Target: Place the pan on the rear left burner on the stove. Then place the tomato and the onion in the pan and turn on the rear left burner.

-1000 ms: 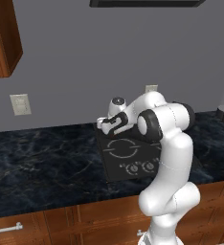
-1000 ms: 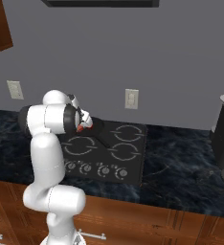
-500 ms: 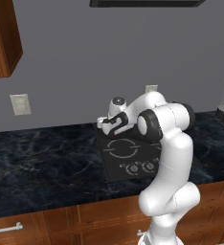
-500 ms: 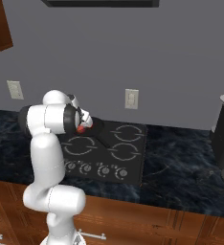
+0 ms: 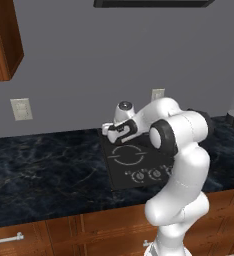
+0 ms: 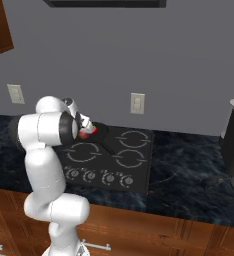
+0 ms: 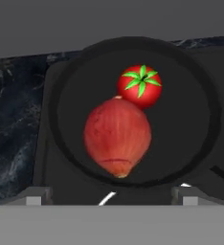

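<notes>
So the pan (image 7: 190,119) sits at the far left of the stove (image 6: 139,167), over the rear left burner spot; inside it the onion (image 7: 117,136) and the tomato (image 7: 139,86) lie touching each other, tomato on the far side; the gripper (image 7: 109,195) hangs right above them with its 2 fingers (image 7: 35,196) spread wide, released, holding nothing; from the right base view a bit of red (image 6: 87,131) peeks out past the arm.
</notes>
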